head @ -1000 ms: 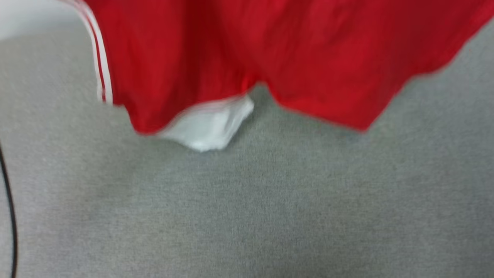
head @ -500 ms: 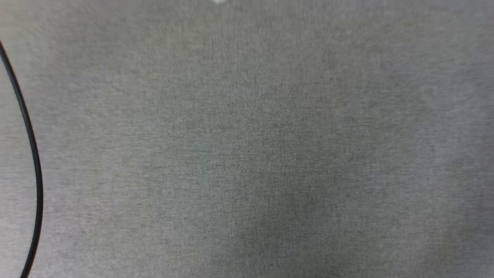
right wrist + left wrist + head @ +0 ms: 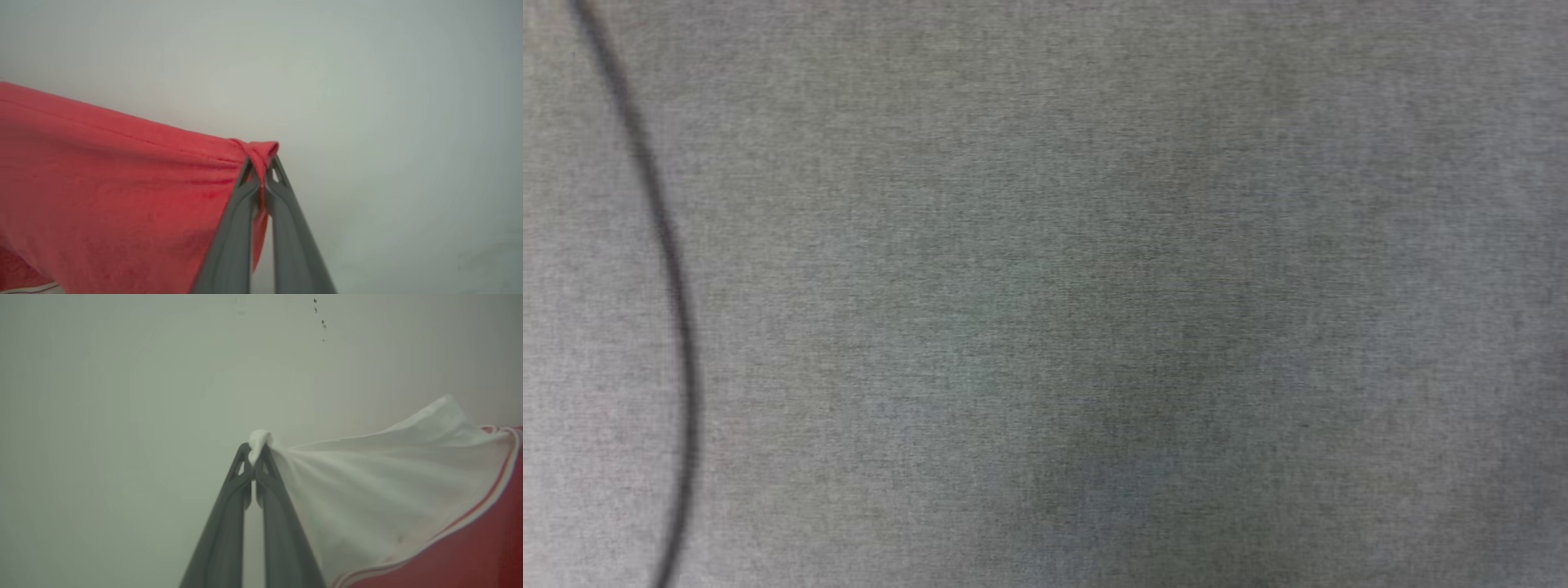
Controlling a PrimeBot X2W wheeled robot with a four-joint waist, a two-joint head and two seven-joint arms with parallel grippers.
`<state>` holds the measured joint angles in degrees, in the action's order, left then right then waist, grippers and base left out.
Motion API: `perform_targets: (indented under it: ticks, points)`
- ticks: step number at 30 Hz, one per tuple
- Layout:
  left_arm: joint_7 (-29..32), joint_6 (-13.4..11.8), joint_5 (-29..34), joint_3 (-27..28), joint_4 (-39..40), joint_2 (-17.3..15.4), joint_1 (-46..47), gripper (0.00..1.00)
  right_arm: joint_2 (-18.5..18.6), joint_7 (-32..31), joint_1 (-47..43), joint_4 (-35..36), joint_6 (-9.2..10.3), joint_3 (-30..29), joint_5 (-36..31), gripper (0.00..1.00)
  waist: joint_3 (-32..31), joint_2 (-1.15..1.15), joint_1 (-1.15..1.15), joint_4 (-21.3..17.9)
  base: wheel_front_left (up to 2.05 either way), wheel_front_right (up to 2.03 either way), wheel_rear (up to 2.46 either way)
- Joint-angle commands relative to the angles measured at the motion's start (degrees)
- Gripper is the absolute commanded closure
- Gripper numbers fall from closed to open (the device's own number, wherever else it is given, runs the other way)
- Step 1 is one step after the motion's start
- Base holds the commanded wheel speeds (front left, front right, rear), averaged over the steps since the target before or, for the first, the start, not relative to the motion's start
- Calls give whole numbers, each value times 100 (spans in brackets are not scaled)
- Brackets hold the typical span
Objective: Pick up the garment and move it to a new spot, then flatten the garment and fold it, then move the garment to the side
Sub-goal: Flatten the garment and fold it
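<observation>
L end effector [image 3: 254, 456] tight on garment [image 3: 367, 490] sleeve, R end effector [image 3: 261, 173] on red edge, taut betw.

Items counted: one garment [image 3: 388, 490], red with a white sleeve. Two tools: one left tool [image 3: 255, 451], one right tool [image 3: 261, 163]. One dark cord [image 3: 678, 327]. One grey surface [image 3: 1094, 286] under the cord.

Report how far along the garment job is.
Done: pickup. The left claw is shut on the garment at its white sleeve, the right claw on a red edge, cloth taut from each grip. In hand: carrying it to a new spot. Left: laying it on the grey surface, flattening, folding, moving aside.
</observation>
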<state>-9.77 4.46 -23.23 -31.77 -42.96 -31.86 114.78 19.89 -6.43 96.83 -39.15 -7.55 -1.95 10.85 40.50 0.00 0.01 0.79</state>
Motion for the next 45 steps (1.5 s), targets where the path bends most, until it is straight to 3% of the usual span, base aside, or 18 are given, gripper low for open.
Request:
perform_targets:
  ticks: [1, 11, 21, 27, 35, 45]
  points:
    - [-131, -41, -35, -11, -144, 51, -330, 100, 5, 141, -157, -134, 12, 91, 17, 100, 4, 0, -1, 46, 0, 0, 0]
    - [-521, 69, -332, -177, -144, 520, -2113, 100, -22, 703, -1193, -657, 11, 617, 464, 100, -305, 0, -1, 189, 0, 0, 0]
    - [-554, -62, -573, -91, 937, 624, -4613, 100, 47, 891, -3061, -567, 11, 1164, 1137, 100, -1237, 0, -1, 314, 0, 0, 0]
    - [-510, -304, -842, -115, 1615, 384, -6356, 100, 198, 734, -4327, -273, 11, 1544, 1730, 100, -1918, 0, -1, 383, 0, 0, 0]
    - [-179, -728, -1282, -185, 2681, -198, -8557, 100, 576, 369, -5815, 309, 9, 2085, 2416, 100, -2586, 0, -1, 445, 0, 0, 0]
    - [370, -1082, -1519, -494, 4007, -688, -10149, 100, 906, -34, -6973, 610, 9, 2257, 3047, 100, -3154, 0, -1, 505, 0, 0, 0]
